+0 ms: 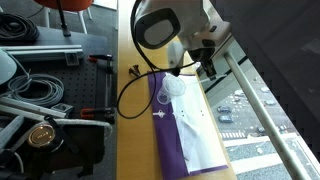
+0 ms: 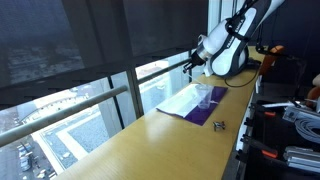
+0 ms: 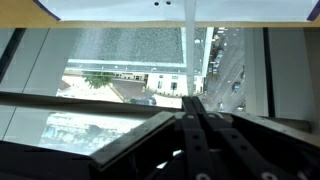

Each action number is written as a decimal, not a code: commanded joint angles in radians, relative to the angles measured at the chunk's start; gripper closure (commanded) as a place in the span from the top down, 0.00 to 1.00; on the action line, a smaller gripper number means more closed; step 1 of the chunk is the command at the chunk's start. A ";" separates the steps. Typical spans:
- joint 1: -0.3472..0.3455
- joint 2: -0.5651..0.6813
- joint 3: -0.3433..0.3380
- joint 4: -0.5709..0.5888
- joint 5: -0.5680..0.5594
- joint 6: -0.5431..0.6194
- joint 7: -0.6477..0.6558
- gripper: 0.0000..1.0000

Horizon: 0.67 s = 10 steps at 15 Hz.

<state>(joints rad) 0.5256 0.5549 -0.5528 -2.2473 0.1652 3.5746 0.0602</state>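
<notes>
My gripper [image 1: 207, 68] hangs over the window-side edge of a long wooden table [image 1: 135, 140], seen in both exterior views [image 2: 186, 67]. In the wrist view its two black fingers [image 3: 192, 102] lie pressed together, shut, with a thin see-through straw between them, and point out through the glass at the city below. A white sheet with small dots [image 1: 200, 135] [image 2: 180, 103] lies on a purple cloth [image 1: 163, 135] [image 2: 203, 119] just beside the gripper. A clear plastic cup [image 1: 175, 90] [image 2: 205, 97] stands on the cloth near the arm. The sheet's edge shows at the top of the wrist view [image 3: 150, 8].
A black cable [image 1: 128, 95] loops from the arm across the table. A small dark object [image 1: 132, 71] [image 2: 219, 125] lies on the wood. Window glass and a metal rail [image 1: 262, 105] border the table. Cables, clamps and gear [image 1: 40, 90] crowd the opposite side.
</notes>
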 commanded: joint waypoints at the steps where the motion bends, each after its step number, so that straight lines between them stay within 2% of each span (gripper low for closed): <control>1: -0.010 0.053 0.007 0.020 -0.005 0.173 0.006 0.00; 10: 0.019 0.060 0.000 0.050 0.038 0.181 0.031 0.00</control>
<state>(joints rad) 0.5350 0.5752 -0.5528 -2.1893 0.1718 3.5742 0.0693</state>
